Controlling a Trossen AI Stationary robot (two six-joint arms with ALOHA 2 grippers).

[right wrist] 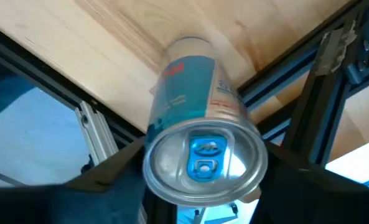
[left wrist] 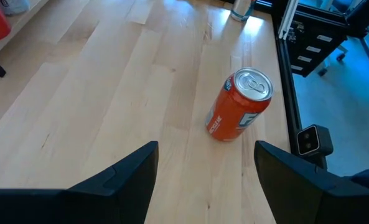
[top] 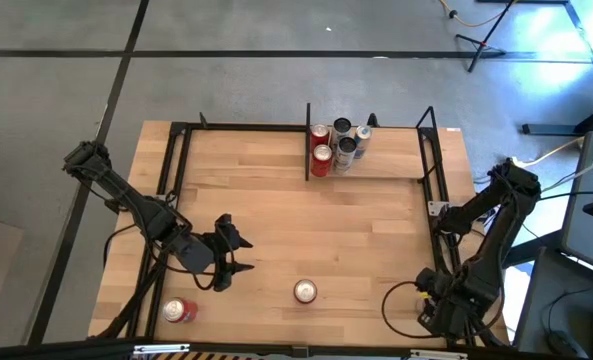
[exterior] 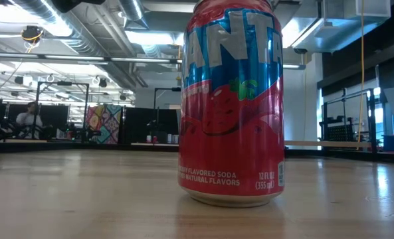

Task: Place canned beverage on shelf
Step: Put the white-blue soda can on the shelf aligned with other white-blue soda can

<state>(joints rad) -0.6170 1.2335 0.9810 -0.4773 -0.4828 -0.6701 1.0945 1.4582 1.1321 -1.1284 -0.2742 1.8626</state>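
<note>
Left gripper (top: 226, 258), lower left of the high view, hangs with fingers spread wide, facing an upright red can (top: 305, 291) at bottom center. Right gripper (right wrist: 203, 168), lower right, clamps a blue can (right wrist: 200, 130). Shelf (top: 376, 165), top center, holds several cans.

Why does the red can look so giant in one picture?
Low view: the red can stands right by the camera, filling the picture, with light glinting on its side. High view: the same can looks small. Right wrist view: the right tool's can looms too.
</note>
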